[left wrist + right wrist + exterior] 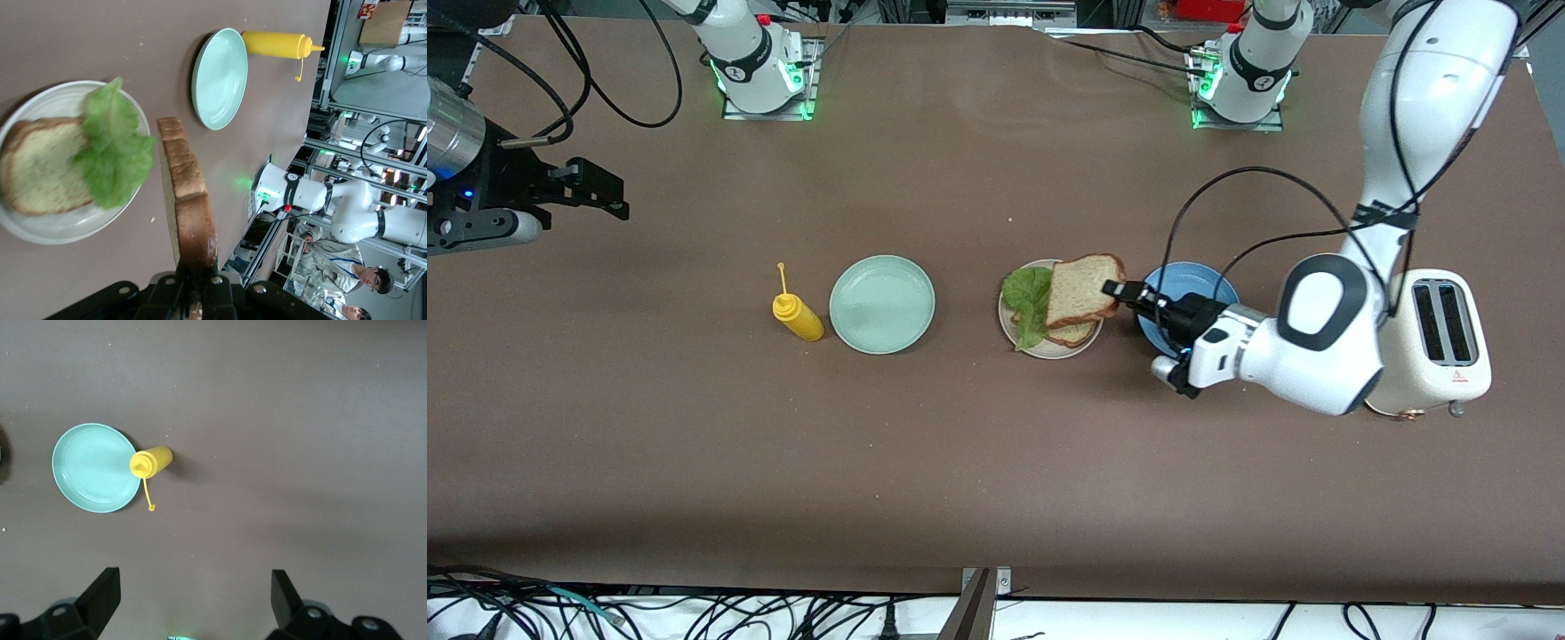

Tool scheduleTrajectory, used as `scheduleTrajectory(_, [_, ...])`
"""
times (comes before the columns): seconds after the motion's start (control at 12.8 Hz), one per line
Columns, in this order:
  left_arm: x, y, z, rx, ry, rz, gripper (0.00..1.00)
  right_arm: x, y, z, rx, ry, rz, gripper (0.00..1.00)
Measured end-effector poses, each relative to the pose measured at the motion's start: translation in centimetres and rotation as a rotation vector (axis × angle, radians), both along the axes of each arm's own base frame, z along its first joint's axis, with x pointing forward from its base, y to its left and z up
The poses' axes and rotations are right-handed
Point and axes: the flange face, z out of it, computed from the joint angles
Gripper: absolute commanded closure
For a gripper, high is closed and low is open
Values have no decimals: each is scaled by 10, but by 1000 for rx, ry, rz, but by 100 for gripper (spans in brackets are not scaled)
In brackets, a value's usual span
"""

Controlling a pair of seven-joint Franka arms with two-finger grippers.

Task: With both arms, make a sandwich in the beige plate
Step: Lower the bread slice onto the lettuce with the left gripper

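A: Two slices of bread are in play; why is one up in the air?

B: The left claw (1116, 291) is clamped on the crust edge of the top slice (1083, 289), carrying it tilted over the beige plate (1009, 324). My guess is that pinching just the edge keeps the fingers off the plate when the slice goes down.

A: And what lies under it?

B: The bottom slice (43, 167) lies flat in the beige plate with the lettuce leaf (1029, 302) spread on it, the leaf hanging toward the right arm's end. So the held slice looks like the lid, the last layer.

A: Where is the plate relative to that claw?

B: Just beside it, toward the right arm's end of the surface; the claw itself hangs between the beige plate and the blue plate (1215, 283). The toaster (1445, 342) stands at the left arm's end.

A: Anything else farther along?

B: The mint-green plate (882, 304), then the yellow squeeze bottle (798, 317) just beside it, both well apart from the sandwich.

A: And the right claw (195, 595)?

B: Spread wide, holding nothing, waiting high over the right arm's end of the surface.
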Motion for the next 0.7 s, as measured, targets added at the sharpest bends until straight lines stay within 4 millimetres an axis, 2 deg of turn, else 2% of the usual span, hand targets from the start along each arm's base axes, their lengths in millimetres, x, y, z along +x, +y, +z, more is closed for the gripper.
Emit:
scheduleTrajectory(0.23, [-10, -27, -50, -73, 4, 46, 100, 0, -2, 2, 1, -5, -4, 0])
scheduleTrajectory(0.39, [-22, -30, -88, -122, -17, 62, 100, 0, -7, 2, 0, -4, -13, 0])
scheduleTrajectory(0.55, [-30, -28, -110, -130, -25, 62, 100, 0, -26, 2, -3, 8, -45, 0])
scheduleTrajectory(0.7, [-34, -25, -119, -142, -35, 52, 98, 0, -37, 2, -4, 11, -60, 0])
